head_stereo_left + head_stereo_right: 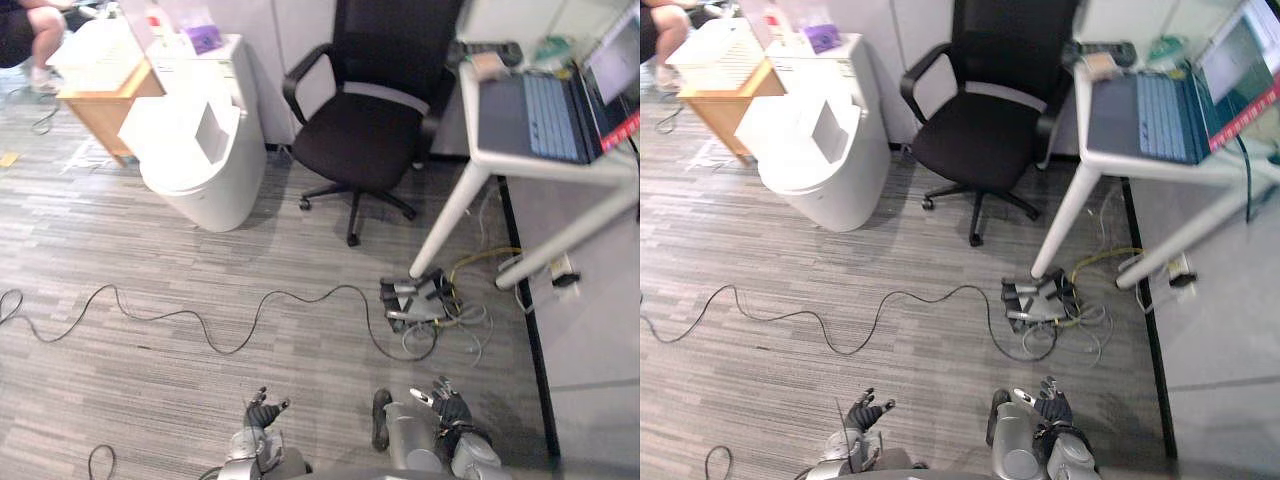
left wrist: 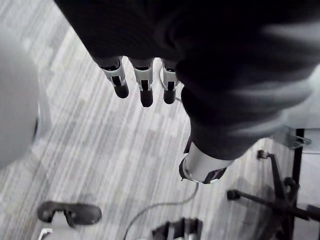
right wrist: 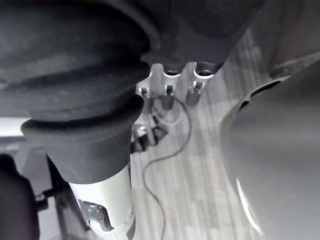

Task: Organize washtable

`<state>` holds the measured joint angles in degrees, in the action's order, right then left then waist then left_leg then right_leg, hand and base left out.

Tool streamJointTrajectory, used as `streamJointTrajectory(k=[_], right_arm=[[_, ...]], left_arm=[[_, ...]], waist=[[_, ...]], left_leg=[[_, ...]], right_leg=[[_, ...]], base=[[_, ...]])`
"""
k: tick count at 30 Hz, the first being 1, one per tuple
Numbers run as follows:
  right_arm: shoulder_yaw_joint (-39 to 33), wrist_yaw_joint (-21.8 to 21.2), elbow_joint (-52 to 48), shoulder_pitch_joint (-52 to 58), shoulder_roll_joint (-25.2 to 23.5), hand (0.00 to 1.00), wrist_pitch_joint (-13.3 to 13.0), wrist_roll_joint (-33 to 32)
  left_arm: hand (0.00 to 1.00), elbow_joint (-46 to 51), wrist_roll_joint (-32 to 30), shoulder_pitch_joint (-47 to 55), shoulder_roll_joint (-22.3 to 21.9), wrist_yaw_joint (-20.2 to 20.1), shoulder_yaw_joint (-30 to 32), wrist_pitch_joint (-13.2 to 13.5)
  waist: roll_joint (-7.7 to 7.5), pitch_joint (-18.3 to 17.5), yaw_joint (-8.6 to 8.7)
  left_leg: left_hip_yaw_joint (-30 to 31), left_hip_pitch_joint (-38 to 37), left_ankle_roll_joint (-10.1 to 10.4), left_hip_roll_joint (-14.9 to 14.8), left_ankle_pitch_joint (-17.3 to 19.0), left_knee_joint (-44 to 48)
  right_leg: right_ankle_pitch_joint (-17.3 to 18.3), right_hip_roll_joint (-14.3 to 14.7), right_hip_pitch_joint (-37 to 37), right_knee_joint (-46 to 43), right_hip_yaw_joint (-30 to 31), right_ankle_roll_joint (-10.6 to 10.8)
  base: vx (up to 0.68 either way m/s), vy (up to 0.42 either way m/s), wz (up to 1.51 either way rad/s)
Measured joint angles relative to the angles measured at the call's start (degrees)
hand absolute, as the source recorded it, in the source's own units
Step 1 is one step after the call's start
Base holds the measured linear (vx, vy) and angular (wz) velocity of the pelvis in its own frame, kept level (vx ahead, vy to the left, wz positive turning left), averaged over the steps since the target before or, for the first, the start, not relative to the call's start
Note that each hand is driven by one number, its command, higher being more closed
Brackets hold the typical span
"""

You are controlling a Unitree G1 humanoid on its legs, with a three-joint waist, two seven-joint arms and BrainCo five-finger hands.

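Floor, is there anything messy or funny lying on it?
Yes. A tangle of wires lies heaped on the floor beside the white desk leg, its loops spilling loose instead of tidied away. Nothing looks spilled or broken.

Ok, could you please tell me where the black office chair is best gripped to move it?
Probably the armrest of the office chair on the robot's left side: it forms an open loop standing clear of the seat, so it could be hooked from above.
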<state>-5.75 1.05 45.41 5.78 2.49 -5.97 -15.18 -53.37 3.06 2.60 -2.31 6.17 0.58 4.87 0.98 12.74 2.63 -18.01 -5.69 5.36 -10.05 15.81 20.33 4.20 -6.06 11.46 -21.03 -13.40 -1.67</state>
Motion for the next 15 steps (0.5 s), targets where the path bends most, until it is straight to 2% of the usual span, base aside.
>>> streamJointTrajectory(k=[1,2,6,9,10,12,15], right_arm=[[0.0,0.0,0.0,-0.3,0.1,0.00,-0.1,0.0],[0.0,0.1,0.4,-1.2,0.3,0.00,-0.2,0.0],[-0.6,0.2,2.3,-1.7,-0.3,0.00,0.1,0.0],[-1.3,0.2,2.7,-1.5,-1.0,0.00,0.1,0.0],[-1.3,0.1,2.8,-1.5,-1.0,0.00,0.2,0.0],[-1.3,0.1,2.8,-1.5,-1.0,0.00,0.2,0.1],[-1.0,0.1,3.8,-1.6,-0.9,0.00,0.3,1.8]], left_arm=[[0.00,0.0,-0.2,-0.1,-0.2,-0.1,-1.1,-0.1],[0.00,0.0,-0.6,-0.5,-0.5,-0.2,-2.7,-0.1],[0.00,-0.2,-1.7,-1.1,2.0,-0.9,-7.5,-1.3],[0.00,-0.3,-3.0,-0.8,3.6,-1.1,-8.7,-1.8],[0.00,-0.9,-3.7,-0.7,4.1,-1.1,-8.9,-1.9],[0.00,-1.5,-3.8,-0.2,4.4,-1.1,-8.9,-1.9],[0.00,-1.4,-3.8,0.1,4.9,-1.1,-8.7,-1.8]], waist=[[0.09,-0.1,-0.04],[0.25,-0.2,-0.04],[0.22,-0.4,1.50],[-0.13,-0.7,1.37],[0.08,-0.8,1.45],[0.31,-1.1,1.75],[-0.38,-1.4,1.03]], left_leg=[[-1.2,0.0,0.9,0.0,-0.9,-0.8],[-3.0,0.6,1.2,-0.3,-3.4,-1.8],[-6.2,0.7,1.3,-0.7,-5.3,-8.4],[-5.5,-1.6,1.7,1.0,-9.9,-16.2],[-4.7,-3.0,1.7,2.2,-12.7,-20.9],[-3.0,-3.5,1.3,3.1,-15.2,-24.5],[-1.4,-3.4,0.5,4.0,-16.8,-26.1]], right_leg=[[0.0,0.1,-0.7,0.4,-0.7,0.0],[0.2,0.4,-1.2,1.3,-1.6,0.2],[-0.9,-0.3,-3.5,5.5,-7.3,0.5],[-2.3,-1.0,-5.4,8.2,-10.4,0.4],[-2.6,-1.5,-5.8,8.7,-11.8,0.5],[-2.7,-2.0,-5.9,8.8,-13.3,0.8],[-2.6,-2.8,-6.1,8.5,-14.3,1.8]], base=[[0.08,-0.149,0.50],[0.02,-0.101,0.49],[-0.08,-0.015,0.74],[-0.08,-0.011,0.65],[-0.09,-0.010,0.48],[-0.10,-0.007,0.53],[-0.12,-0.003,0.29]])
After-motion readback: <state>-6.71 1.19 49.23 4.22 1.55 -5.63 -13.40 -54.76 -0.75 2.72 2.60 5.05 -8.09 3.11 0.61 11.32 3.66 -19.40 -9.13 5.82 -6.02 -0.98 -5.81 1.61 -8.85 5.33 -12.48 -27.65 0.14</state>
